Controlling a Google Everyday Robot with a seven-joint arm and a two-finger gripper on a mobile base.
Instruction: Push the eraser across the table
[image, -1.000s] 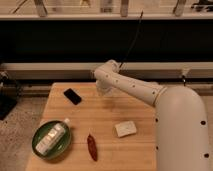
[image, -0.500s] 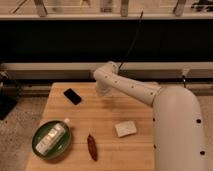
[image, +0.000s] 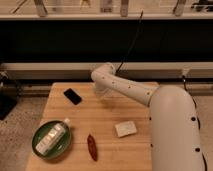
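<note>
Here the eraser (image: 72, 96) lies flat near the far left corner of the table (image: 107, 127), its long axis running diagonally from far-left to near-right; no writing legible on it; the gripper (image: 102, 91), fingers closed and empty, hovers right of it.

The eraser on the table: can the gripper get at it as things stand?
Probably yes. The eraser lies alone at the table's far left; the gripper, shut, hangs just right of it, with only bare wood between them.
</note>
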